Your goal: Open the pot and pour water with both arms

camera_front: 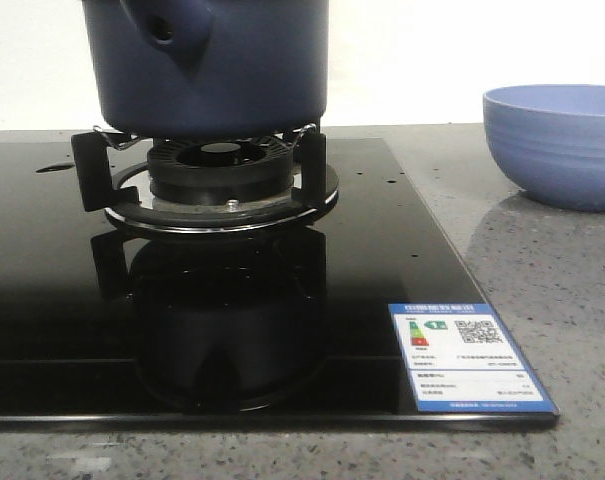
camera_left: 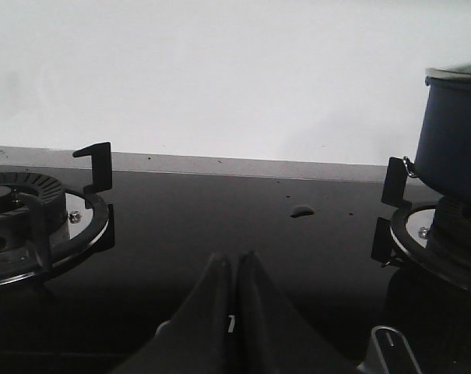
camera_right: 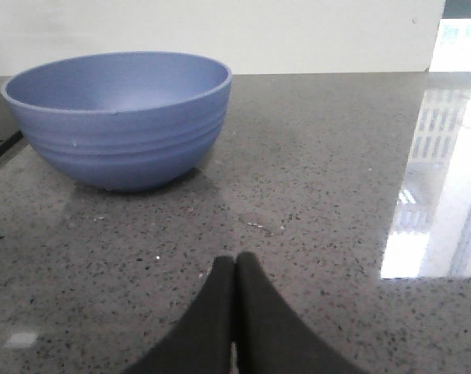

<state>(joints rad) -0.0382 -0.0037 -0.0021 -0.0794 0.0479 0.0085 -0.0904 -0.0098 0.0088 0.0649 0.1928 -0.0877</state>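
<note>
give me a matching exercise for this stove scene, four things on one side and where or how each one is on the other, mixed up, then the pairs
Things:
1. pot
2. bowl
3. energy label
4. left hand

Places or states:
A. stuck on the black glass cooktop's near right corner
B. on the grey counter, right of the cooktop
C. shut, empty, over the black glass
D. standing on the burner supports

Pairs: 1-D, 2-B, 3-A, 4-C
</note>
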